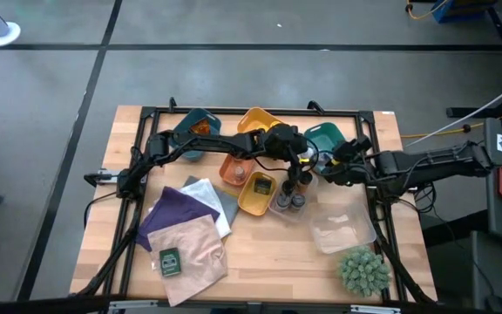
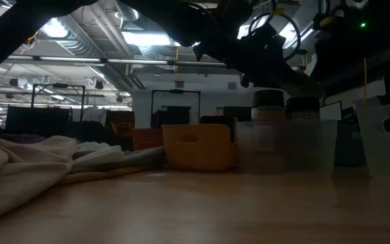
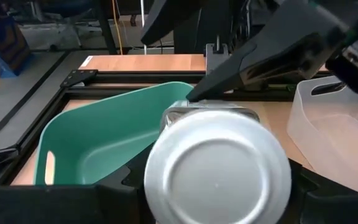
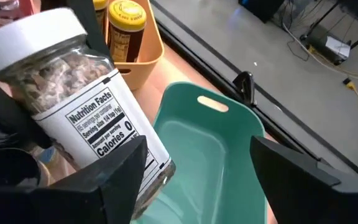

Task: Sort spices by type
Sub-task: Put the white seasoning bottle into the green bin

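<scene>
High view, item one: wooden table [image 1: 260,262], both arms meeting over its far right part, beside the teal tray [image 1: 328,135].

Teal tray: empty as far as shown. It lies just beyond and below the meeting point and is the nearest tray to both pincers.

Yellow tray [image 4: 156,50]: left of the teal one, holding amber-orange jars [image 4: 124,31] standing upright.

Grey-lidded jar [image 3: 216,168]: off the table, carried in the air at the teal tray's near-left edge. Its long axis is tilted and runs roughly from the left arm toward the right arm, lid end facing the left wrist and base end toward the right pincer.

Left gripper [image 3: 216,196]: clamped around the jar near its lid, one finger on each side.

Right gripper [image 4: 197,180]: spread wide and empty, with the jar's base just beside one finger, not between the two. Judged: either a handover or a drop into the teal tray, and the tray sits directly under the gap.

View differences: the left wrist view gives only the lid, end-on. The right wrist view adds the white label and pale, chunky contents. The low view hides the jar behind dark arms.
</scene>
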Controlling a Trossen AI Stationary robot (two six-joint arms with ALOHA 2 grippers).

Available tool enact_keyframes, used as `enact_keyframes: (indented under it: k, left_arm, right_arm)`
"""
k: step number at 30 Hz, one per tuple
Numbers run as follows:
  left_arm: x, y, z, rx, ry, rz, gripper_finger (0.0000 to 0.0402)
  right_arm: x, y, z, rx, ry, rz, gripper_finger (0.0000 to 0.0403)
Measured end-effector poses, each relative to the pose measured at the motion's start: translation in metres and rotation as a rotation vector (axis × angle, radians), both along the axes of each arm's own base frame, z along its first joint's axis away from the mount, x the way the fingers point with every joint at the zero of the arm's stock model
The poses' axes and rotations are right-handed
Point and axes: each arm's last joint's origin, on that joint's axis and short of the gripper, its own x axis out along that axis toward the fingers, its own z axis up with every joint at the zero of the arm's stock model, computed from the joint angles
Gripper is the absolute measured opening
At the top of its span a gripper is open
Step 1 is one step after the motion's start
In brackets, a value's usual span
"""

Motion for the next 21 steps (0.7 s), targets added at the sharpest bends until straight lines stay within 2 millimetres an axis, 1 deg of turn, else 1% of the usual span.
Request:
enact_keyframes:
  k: [6, 10, 16, 18, 21]
  left_arm:
    - [0.0, 0.0, 0.001, 0.015, -0.005, -0.001, 0.0184]
    - [-0.001, 0.002, 0.004, 0.014, -0.01, -0.001, 0.0184]
    - [-0.002, 0.005, 0.004, 0.01, 0.0, 0.011, 0.0184]
    - [-0.002, 0.005, 0.004, 0.011, 0.0, 0.011, 0.0184]
    - [-0.002, 0.004, 0.003, 0.01, 0.006, 0.01, 0.0184]
  right_arm:
    - [-0.003, -0.001, 0.004, -0.032, -0.002, 0.007, 0.0287]
    - [-0.007, -0.001, 0.02, -0.039, -0.036, 0.045, 0.0287]
    - [-0.011, 0.002, 0.05, 0.021, -0.048, 0.234, 0.0287]
    - [-0.011, 0.003, 0.054, 0.039, -0.049, 0.287, 0.0287]
    - [-0.01, 0.004, 0.054, 0.063, -0.038, 0.328, 0.0287]
